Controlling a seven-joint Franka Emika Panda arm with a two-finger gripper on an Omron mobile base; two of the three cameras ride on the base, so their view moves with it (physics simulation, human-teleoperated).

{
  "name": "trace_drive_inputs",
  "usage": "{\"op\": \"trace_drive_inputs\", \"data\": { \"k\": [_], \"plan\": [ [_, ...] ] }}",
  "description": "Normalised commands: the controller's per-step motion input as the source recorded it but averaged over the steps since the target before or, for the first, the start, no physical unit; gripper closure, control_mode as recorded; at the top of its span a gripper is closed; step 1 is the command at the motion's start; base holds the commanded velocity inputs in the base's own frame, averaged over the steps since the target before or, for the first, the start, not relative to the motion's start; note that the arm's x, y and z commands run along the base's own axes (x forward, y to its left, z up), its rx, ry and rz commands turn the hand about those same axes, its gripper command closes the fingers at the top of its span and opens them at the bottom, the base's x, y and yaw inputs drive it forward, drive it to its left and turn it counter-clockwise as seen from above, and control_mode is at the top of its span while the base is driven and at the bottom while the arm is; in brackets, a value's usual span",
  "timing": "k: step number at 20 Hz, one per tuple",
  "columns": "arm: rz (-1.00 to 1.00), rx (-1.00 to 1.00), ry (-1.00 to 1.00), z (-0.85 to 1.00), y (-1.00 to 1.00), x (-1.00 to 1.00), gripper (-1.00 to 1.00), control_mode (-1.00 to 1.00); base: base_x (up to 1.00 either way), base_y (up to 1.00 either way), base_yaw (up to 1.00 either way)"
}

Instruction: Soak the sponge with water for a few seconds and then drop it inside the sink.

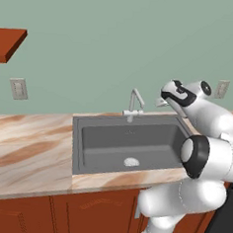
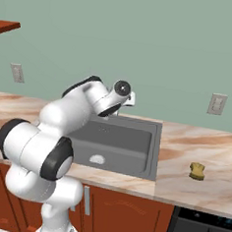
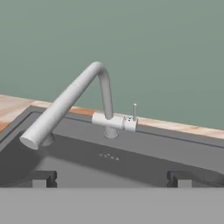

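Observation:
The yellow-olive sponge (image 2: 197, 170) lies on the marble counter, well to the right of the dark grey sink (image 1: 77, 135). My gripper (image 3: 111, 178) hovers over the sink's back right part and faces the grey faucet (image 3: 70, 100). Its fingertips (image 3: 41, 178) stand wide apart, open, with nothing between them. The hand (image 1: 175, 95) is close to the faucet (image 1: 134, 102), off to its right. The round drain (image 1: 131, 162) lies on the basin floor. Water is out of view, and the spout's mouth (image 3: 30, 141) is dry. The faucet's small lever (image 3: 134, 111) stands upright.
Marble counter (image 1: 26, 151) runs on both sides of the sink, with red-brown cabinets (image 1: 91, 210) below. Wall outlets (image 1: 18, 88) (image 2: 217, 104) sit on the green wall. A red shelf (image 1: 8, 43) hangs at the upper left. A black appliance (image 2: 202, 231) is under the sponge's counter.

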Motion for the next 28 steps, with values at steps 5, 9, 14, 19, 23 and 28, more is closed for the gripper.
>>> {"op": "trace_drive_inputs", "data": {
  "k": [5,9,14,19,23,28],
  "plan": [
    [0.0,0.0,-0.05,-0.08,-0.04,0.04,-1.0,-1.0,0.0,0.0,0.0],
    [0.0,0.02,-0.15,-0.18,0.0,0.0,-1.0,-1.0,0.0,0.0,0.0],
    [0.0,0.03,-0.19,-0.12,0.0,0.0,-1.0,-1.0,0.0,0.0,0.0],
    [0.0,0.01,-0.17,-0.22,0.0,0.0,-1.0,-1.0,0.0,0.0,0.0],
    [0.0,0.0,-0.13,-0.27,0.0,0.0,-1.0,-1.0,0.0,0.0,0.0],
    [0.0,0.0,-0.05,-0.08,0.0,0.0,-1.0,-1.0,0.0,0.0,0.0]
  ]
}}
